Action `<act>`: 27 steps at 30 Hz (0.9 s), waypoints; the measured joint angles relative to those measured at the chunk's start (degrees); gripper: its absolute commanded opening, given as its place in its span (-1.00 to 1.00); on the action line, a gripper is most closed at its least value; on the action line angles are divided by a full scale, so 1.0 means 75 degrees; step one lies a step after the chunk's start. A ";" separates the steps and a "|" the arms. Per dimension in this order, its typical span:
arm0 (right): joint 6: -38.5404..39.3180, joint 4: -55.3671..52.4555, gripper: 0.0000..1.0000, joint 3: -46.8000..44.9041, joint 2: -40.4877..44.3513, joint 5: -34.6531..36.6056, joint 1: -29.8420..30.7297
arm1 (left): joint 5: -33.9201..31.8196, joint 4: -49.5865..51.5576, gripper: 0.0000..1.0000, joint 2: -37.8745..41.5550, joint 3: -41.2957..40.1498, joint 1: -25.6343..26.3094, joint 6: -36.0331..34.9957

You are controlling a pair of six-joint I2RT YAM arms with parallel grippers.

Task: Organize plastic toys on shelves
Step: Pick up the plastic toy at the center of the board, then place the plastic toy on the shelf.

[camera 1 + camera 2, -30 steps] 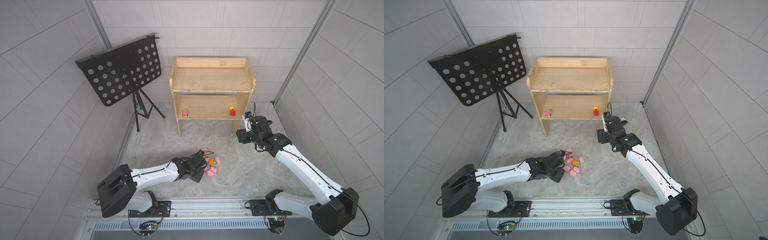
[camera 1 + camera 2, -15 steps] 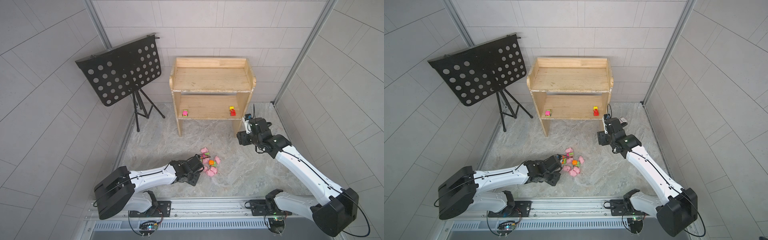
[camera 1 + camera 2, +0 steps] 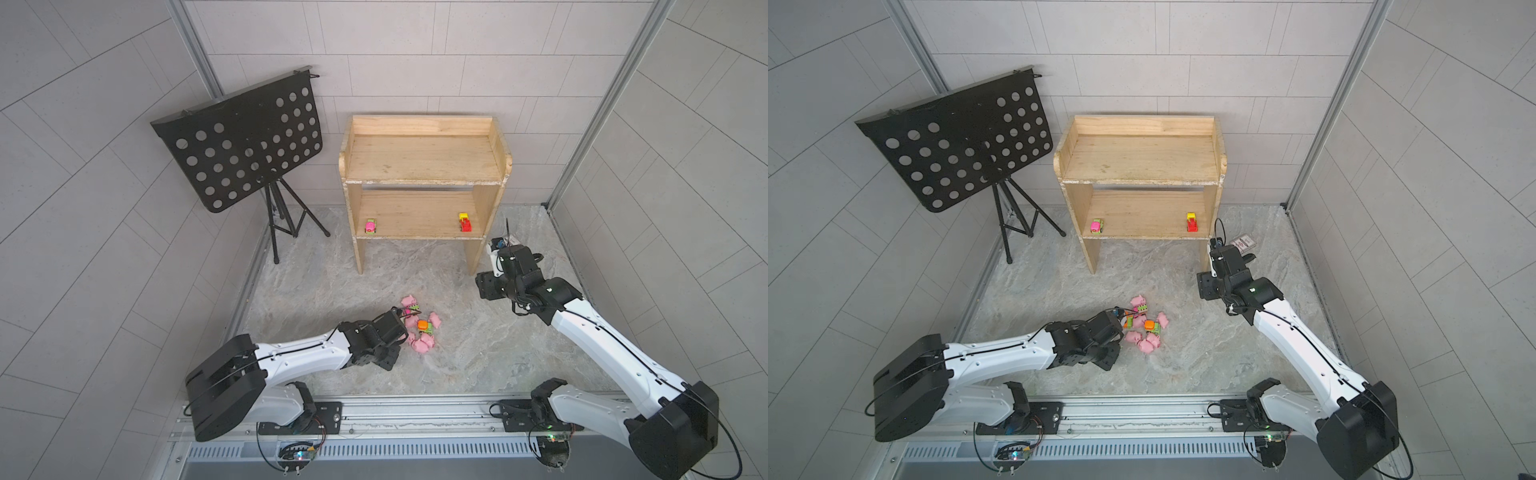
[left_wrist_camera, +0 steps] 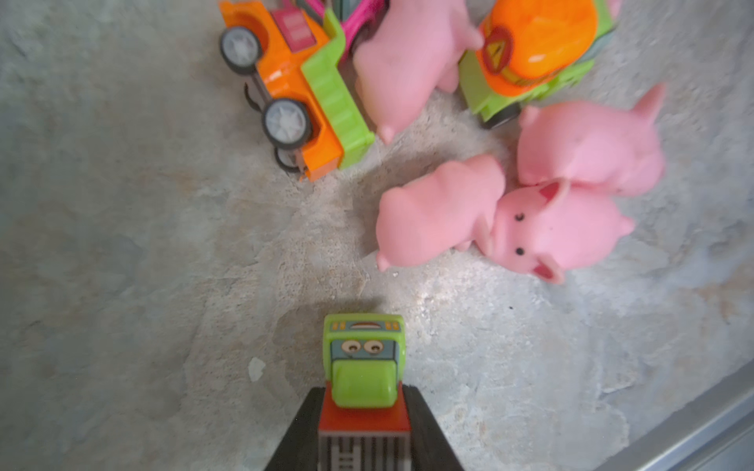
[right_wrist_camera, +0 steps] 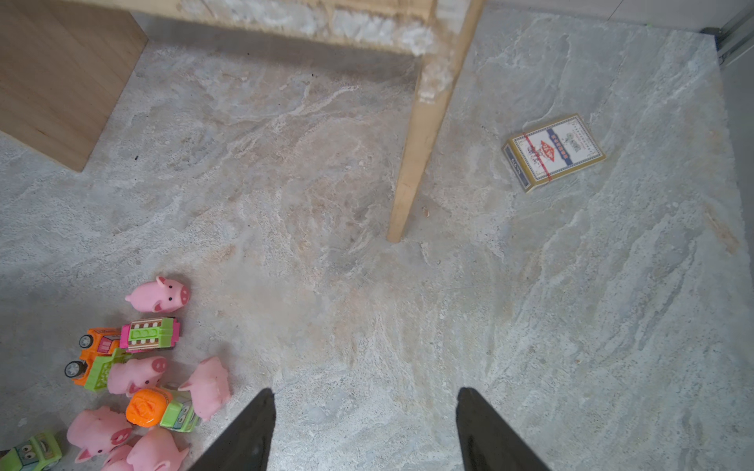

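Note:
My left gripper [image 4: 363,393] is shut on a small green toy truck with a red back [image 4: 364,367], low over the stone floor beside the pile of plastic toys [image 3: 419,328]. Ahead of it lie several pink pigs [image 4: 438,212], an orange-green truck [image 4: 302,89] and an orange-topped green vehicle [image 4: 534,49]. The shelves [image 3: 424,160] stand at the back wall. A pink car [image 3: 370,226] and a red-yellow vehicle [image 3: 465,222] sit on the lower board. My right gripper [image 5: 365,407] hangs open and empty over bare floor near the shelves' right leg [image 5: 420,155].
A flat card packet [image 5: 555,151] lies on the floor right of the shelf leg. A black perforated music stand [image 3: 241,141] on a tripod stands left of the shelves. Metal rails [image 3: 395,415] run along the front edge, and tiled walls close in both sides.
My left gripper has closed on the green truck and drawn back slightly from the pile. The right arm has drifted a little away from the shelves, still open.

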State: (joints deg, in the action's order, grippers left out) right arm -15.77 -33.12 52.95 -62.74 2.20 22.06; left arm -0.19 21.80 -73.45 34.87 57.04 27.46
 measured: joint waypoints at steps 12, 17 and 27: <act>-0.0466 0.0638 0.46 -0.1329 0.0300 -0.0501 0.0000 | -0.0708 0.0493 -0.51 0.0947 0.1268 -0.0431 -0.0335; -0.0560 0.0927 0.46 -0.1652 0.0321 -0.0761 0.0000 | -0.0560 0.0635 -0.51 0.0717 0.2136 -0.1107 -0.0562; -0.0673 0.1274 0.46 -0.2002 0.0323 -0.0947 -0.0003 | -0.0589 0.0915 -0.51 -0.0201 0.4264 -0.1859 -0.0901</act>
State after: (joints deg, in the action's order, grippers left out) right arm -20.82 -23.57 37.93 -60.31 -4.91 22.04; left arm -4.60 28.67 -74.96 66.85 43.09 20.71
